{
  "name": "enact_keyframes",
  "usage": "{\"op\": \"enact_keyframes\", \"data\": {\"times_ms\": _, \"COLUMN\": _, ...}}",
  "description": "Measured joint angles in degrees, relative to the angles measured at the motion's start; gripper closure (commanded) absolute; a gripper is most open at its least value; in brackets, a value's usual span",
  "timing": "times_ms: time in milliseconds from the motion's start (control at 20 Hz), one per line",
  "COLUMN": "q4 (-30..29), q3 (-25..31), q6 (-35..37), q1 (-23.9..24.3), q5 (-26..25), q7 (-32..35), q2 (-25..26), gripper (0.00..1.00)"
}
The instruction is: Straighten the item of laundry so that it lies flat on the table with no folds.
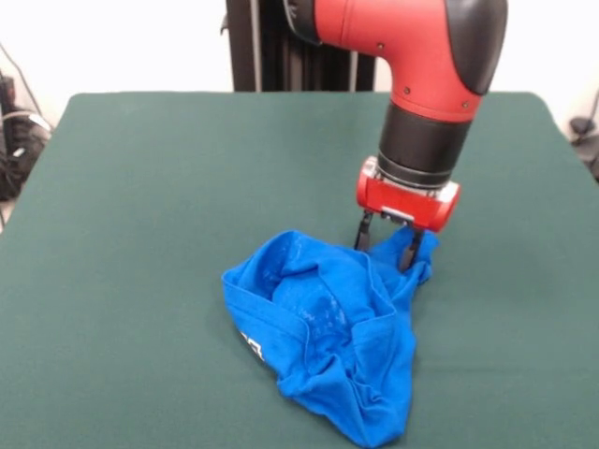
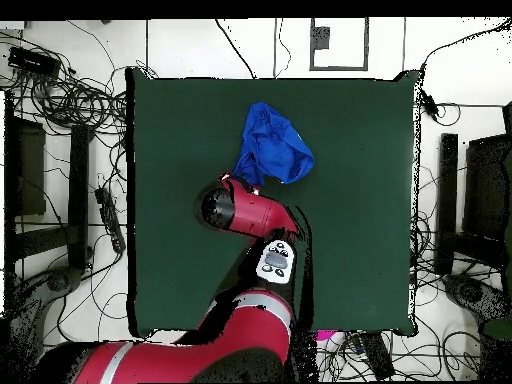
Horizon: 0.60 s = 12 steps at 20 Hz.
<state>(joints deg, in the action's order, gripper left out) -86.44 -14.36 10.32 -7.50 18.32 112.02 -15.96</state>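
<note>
Nearest my camera runs the front stretch of the large rectangular table point(image 1: 122, 281) with its dark green felt-like top, which takes up almost the whole front view and dwarfs everything on it. Coming down over its far right part is the red and black arm point(image 1: 421, 56), thick at the elbow and ending in a red wrist block. Next in size is the small bright blue short-sleeved T-shirt point(image 1: 328, 327), lying crumpled in a heap toward the near side of the table, right of the middle. It is bunched and rumpled, with a curled hem and only a scrap of white print showing at its left edge. One corner of cloth lies on the table at the heap's far right end, under the gripper point(image 1: 386, 245).

Its two dark fingers point(image 1: 361, 232) stand wide open with that blue corner between them, so I judge they are not pinching the cloth there, though the contact itself is partly hidden.

As I read it, I'm just short of the pull-out step: one edge still to be gripped, the rest still wadded. My next move should grip that corner and drag it away from the heap, low and slow, so the folds draw out without the grip slipping.
</note>
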Motion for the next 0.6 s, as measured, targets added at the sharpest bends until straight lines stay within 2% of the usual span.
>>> {"op": "enact_keyframes", "data": {"times_ms": 50, "q4": 0.0, "q3": 0.0, "q6": 0.0, "q1": -0.4, "q5": 0.5, "q7": 0.0, "q2": 0.0, "gripper": 1.0}}
{"op": "enact_keyframes", "data": {"times_ms": 600, "q4": 0.0, "q3": -1.6, "q6": 0.0, "q1": -2.8, "q5": 3.3, "q7": 0.0, "q2": 0.2, "gripper": 1.0}}
